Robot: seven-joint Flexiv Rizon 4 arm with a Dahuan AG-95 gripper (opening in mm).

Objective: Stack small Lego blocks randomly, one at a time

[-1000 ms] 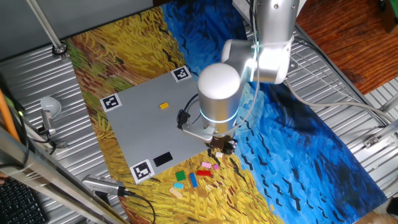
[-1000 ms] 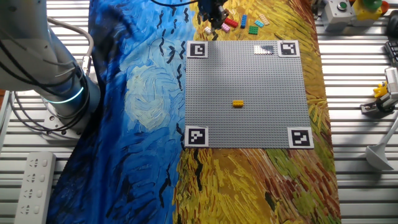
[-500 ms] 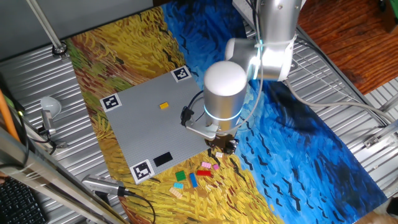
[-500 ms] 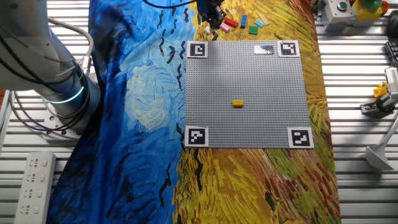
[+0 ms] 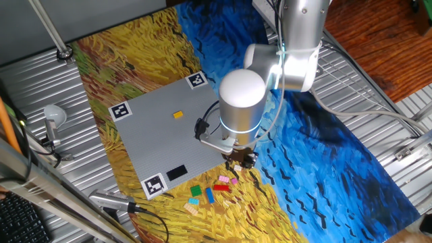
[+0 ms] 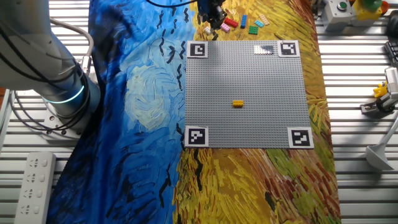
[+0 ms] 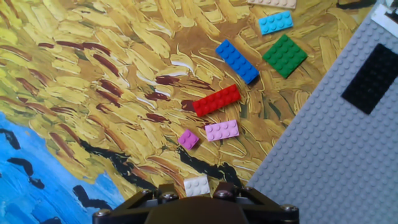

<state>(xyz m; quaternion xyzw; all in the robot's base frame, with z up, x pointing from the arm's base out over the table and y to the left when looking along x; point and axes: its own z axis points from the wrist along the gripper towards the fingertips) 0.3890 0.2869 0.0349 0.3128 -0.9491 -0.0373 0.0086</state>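
silver-white arm (image 5: 270, 74), black gripper (image 5: 240, 159)

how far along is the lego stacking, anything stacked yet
Barely started. One orange-yellow brick sits on the grey baseplate, nothing on top of it. The gripper hangs over the loose pile beside the baseplate; it holds nothing. A white brick lies just at its tip. Still on the cloth: red, blue, green, teal and two pink bricks.
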